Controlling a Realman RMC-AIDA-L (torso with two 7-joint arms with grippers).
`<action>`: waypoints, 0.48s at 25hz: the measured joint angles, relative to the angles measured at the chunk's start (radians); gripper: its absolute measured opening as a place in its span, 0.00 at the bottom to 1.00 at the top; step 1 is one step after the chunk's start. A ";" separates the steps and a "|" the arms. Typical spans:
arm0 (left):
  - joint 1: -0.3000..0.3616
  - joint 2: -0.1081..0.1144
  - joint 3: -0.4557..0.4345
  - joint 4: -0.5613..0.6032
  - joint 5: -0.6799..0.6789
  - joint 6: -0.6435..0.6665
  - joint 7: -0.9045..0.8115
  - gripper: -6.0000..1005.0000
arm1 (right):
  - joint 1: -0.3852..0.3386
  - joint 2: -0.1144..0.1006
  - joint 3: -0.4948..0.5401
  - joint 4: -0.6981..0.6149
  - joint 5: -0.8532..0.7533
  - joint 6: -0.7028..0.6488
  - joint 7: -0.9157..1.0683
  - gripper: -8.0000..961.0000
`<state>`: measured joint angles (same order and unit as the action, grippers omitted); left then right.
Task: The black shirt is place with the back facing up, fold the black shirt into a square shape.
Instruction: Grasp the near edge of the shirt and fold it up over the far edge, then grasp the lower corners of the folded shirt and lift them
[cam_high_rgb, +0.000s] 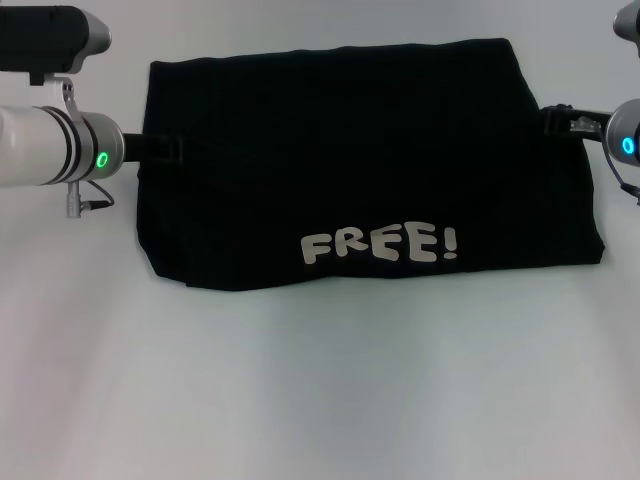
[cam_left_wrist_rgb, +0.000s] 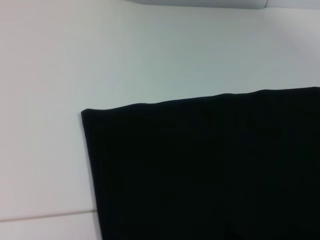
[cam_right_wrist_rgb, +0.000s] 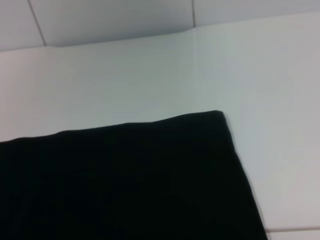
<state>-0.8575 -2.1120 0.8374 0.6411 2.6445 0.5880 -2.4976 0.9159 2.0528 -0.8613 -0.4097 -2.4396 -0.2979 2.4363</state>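
Note:
The black shirt (cam_high_rgb: 350, 160) lies flat on the white table as a wide folded rectangle, with the white "FREE!" print (cam_high_rgb: 380, 246) facing up near its front edge. My left gripper (cam_high_rgb: 165, 150) is at the shirt's left edge, about mid-height, low over the cloth. My right gripper (cam_high_rgb: 556, 121) is at the shirt's right edge, toward the back. The left wrist view shows a corner and a straight edge of the shirt (cam_left_wrist_rgb: 210, 170). The right wrist view shows another corner of it (cam_right_wrist_rgb: 125, 185).
The white table (cam_high_rgb: 320, 390) stretches bare in front of the shirt and at both sides. Seams in the table surface (cam_right_wrist_rgb: 193, 15) show beyond the shirt in the right wrist view.

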 joint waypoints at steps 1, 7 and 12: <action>-0.002 0.000 0.000 0.000 -0.003 0.000 0.005 0.07 | 0.001 -0.002 0.000 -0.001 0.000 -0.010 -0.001 0.11; -0.013 0.001 -0.007 0.016 -0.007 0.012 -0.011 0.18 | 0.003 -0.027 0.017 -0.014 0.012 -0.075 0.004 0.27; 0.022 -0.016 -0.011 0.209 -0.008 0.168 -0.096 0.37 | -0.011 -0.084 0.067 -0.146 0.033 -0.352 0.103 0.40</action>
<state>-0.8353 -2.1278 0.8265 0.8500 2.6367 0.7559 -2.5937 0.9044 1.9690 -0.7938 -0.5559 -2.4062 -0.6498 2.5390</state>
